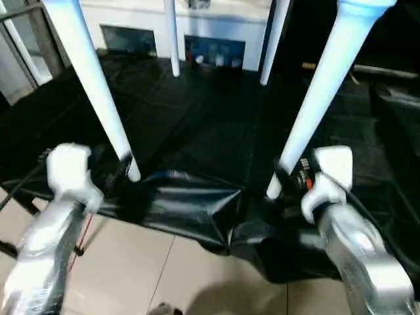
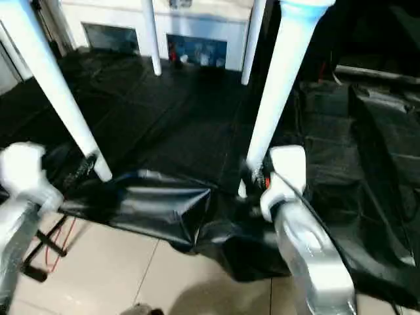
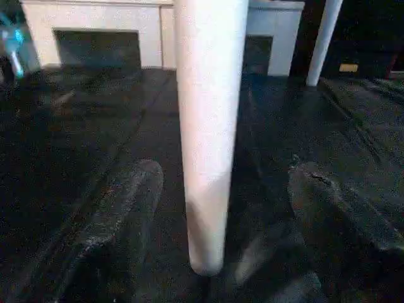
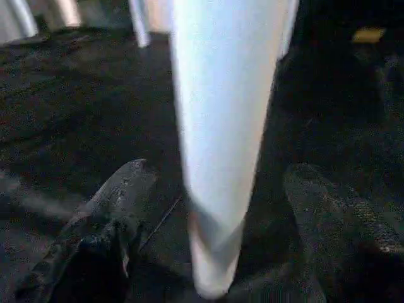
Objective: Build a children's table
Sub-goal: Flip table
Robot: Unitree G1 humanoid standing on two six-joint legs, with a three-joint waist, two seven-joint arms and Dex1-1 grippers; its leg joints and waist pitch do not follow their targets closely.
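The children's table stands on its legs on a black sheet (image 1: 197, 125), and its tabletop is out of view above. Two white tapered legs are near me: the left one (image 1: 92, 79) and the right one (image 1: 321, 85). Two more legs (image 1: 172, 39) (image 1: 274, 39) stand farther back. My left gripper (image 3: 221, 183) is open around the foot of the near left leg (image 3: 208, 126), with a gap on each side of it. My right gripper (image 4: 218, 183) is likewise open around the foot of the near right leg (image 4: 221, 126), and its fingers (image 4: 120, 189) stand clear of the leg.
The black sheet bunches into folds (image 1: 197, 210) at its near edge, where pale floor tiles (image 1: 164, 269) begin. A white cabinet with glass doors (image 1: 216, 33) stands behind the table. A dark stand and a red cable (image 2: 52, 243) lie at the left.
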